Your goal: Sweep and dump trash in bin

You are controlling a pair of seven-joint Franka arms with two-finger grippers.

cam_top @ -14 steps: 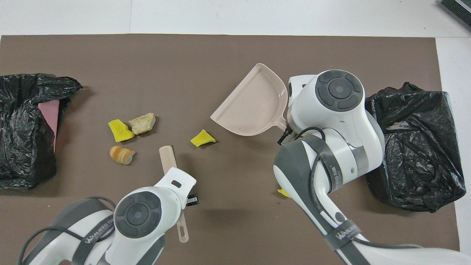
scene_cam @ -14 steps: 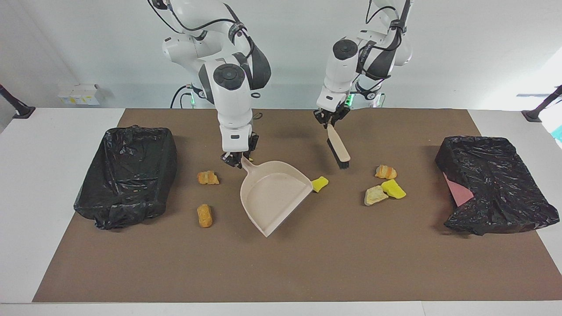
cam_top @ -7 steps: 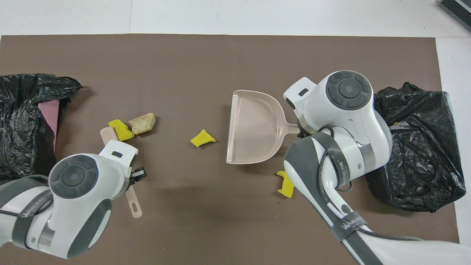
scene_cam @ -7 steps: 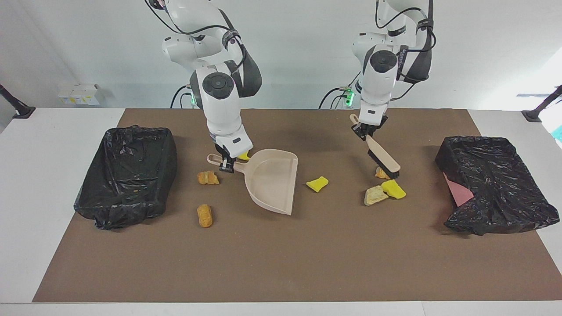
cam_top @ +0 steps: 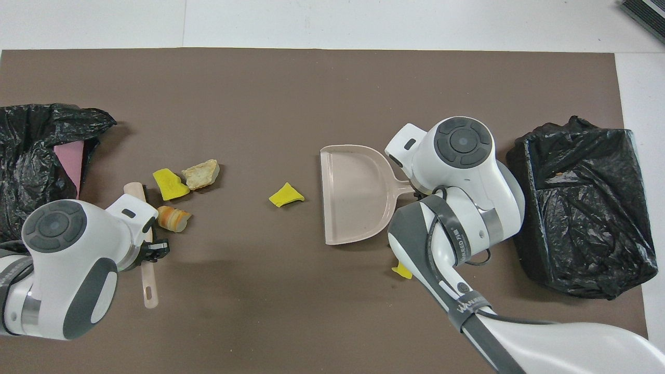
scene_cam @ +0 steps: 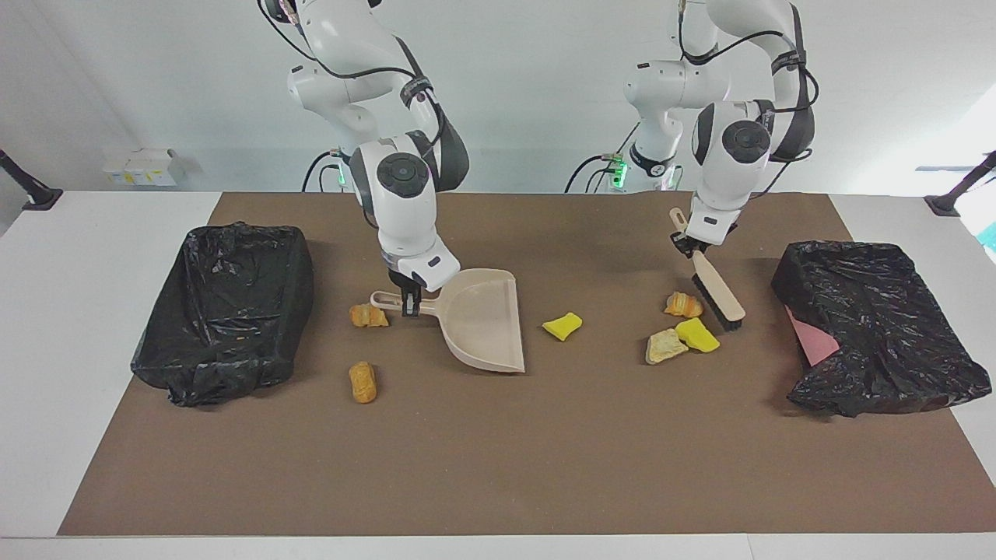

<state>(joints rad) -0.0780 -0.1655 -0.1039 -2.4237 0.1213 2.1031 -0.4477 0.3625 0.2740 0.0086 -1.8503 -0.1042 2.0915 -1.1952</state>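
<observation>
The left gripper is clamped on the handle of the brush, whose bristles stand just beside the trash cluster (a striped lump, a tan chunk, a yellow sponge) toward the left arm's end. The right gripper grips the dustpan handle, its open edge toward a lone yellow scrap. Two orange lumps lie near the bin.

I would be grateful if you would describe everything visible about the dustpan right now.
The dustpan is pale beige, smooth and plastic-looking, with a broad scoop, raised side and back walls, a straight open lip and a short handle ending in a hanging loop. Its scoop is empty. The right gripper is shut on the handle, holding the pan near the middle of the brown mat. The open lip faces the left arm's end of the table, toward a yellow sponge chunk that lies apart from it. An orange pastry lump lies beside the handle loop.
</observation>
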